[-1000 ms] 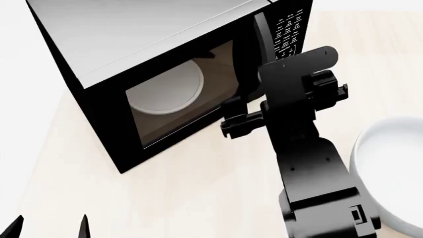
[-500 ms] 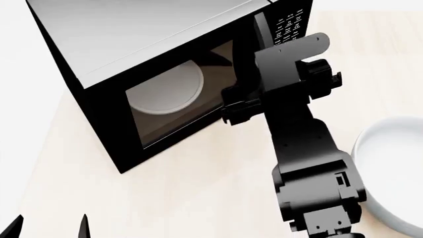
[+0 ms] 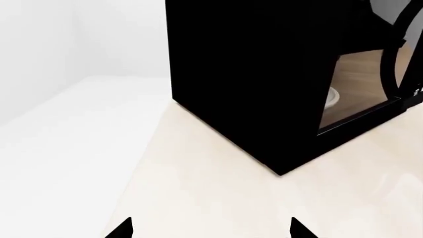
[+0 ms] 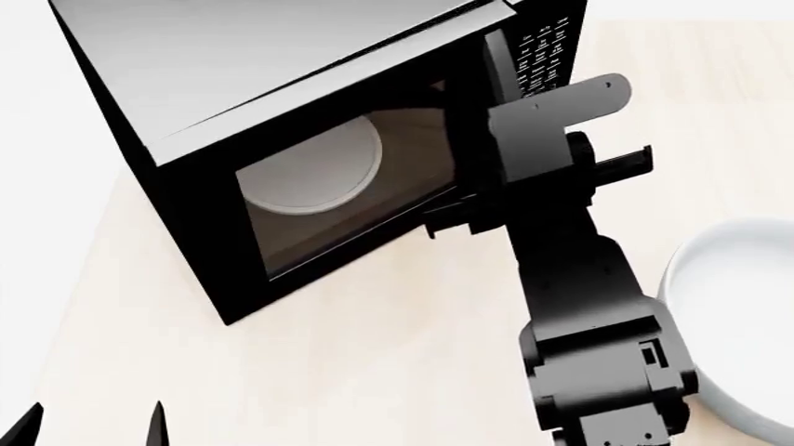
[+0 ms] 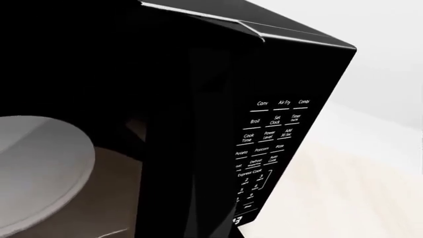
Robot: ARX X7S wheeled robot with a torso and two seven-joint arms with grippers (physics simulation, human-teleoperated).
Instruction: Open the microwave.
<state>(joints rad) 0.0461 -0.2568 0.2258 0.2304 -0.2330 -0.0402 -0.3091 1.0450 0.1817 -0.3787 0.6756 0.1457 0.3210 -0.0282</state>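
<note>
At the microwave (image 4: 285,139) door's free edge, right pincer (image 4: 453,218) sits hooked to swing it wider; can't tell its jaws. Left pincer (image 3: 208,230) idles spread over the worktop (image 4: 372,353).

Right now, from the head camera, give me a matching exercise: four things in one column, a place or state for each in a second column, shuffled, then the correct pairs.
Things:
1. microwave door
2. turntable
3. white bowl
4. button panel

Places or states:
A. inside the microwave, seen through the glass
B. ajar, its handle side off the body
C. on the counter at the view's right edge, cut off by the frame
D. on the microwave's front, beside the door's handle side, white lettering

Pairs: 1-B, 2-A, 3-C, 4-D
</note>
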